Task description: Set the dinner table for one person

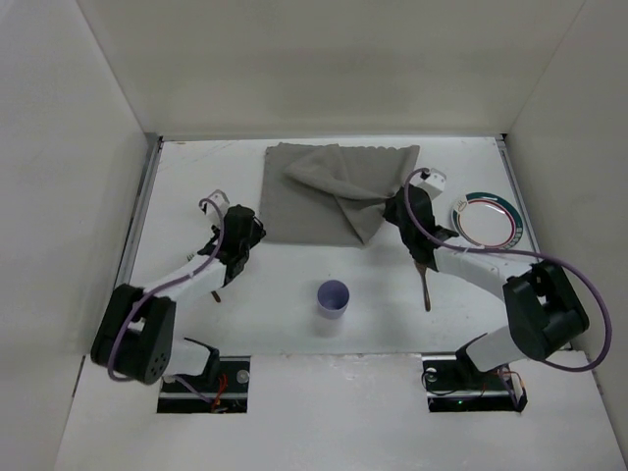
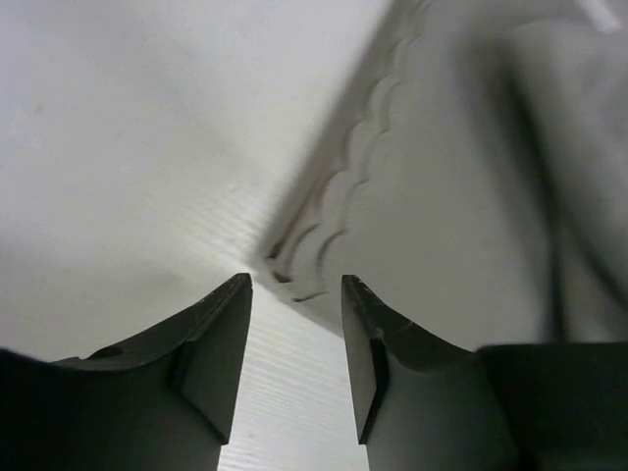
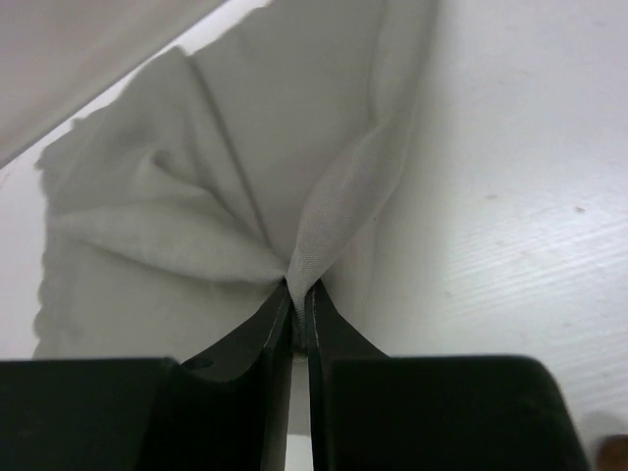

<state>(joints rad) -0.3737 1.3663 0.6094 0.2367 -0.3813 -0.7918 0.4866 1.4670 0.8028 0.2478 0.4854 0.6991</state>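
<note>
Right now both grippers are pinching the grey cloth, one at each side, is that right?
Not quite. The left gripper is open, its jaws apart at the scalloped corner of the grey cloth without closing on it; the left wrist view shows this. Only the right gripper has the cloth pinched.

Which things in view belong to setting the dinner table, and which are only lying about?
For the job: dinner table, grey cloth mat pinched by the right gripper, plate, purple cup, brown-handled utensil.
Only lying about: no loose thing that I can see; just the white walls around the table.
</note>
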